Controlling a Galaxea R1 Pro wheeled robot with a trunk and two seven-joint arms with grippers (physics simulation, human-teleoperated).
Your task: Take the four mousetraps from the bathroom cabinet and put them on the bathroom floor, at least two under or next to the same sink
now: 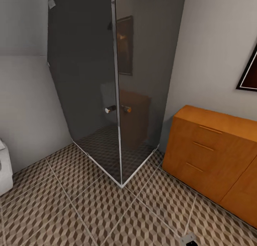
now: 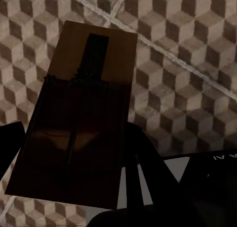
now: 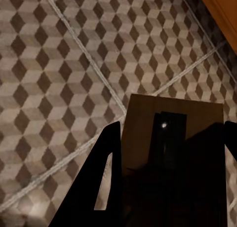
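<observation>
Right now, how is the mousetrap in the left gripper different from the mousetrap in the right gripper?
The left mousetrap shows nearly its whole board, with the wire bar and spring visible; the right mousetrap shows mainly its far end, the rest in shadow. The left mousetrap hangs over floor tiles alone, while the right mousetrap hangs near the orange cabinet. Both are flat tan boards with a dark metal plate, each held between gripper fingers above the floor.

two mousetraps, one [image 2: 79,118] in each hand, the other [image 3: 173,148]; one cabinet [image 1: 210,160] beside one glass shower stall [image 1: 107,78].
</observation>
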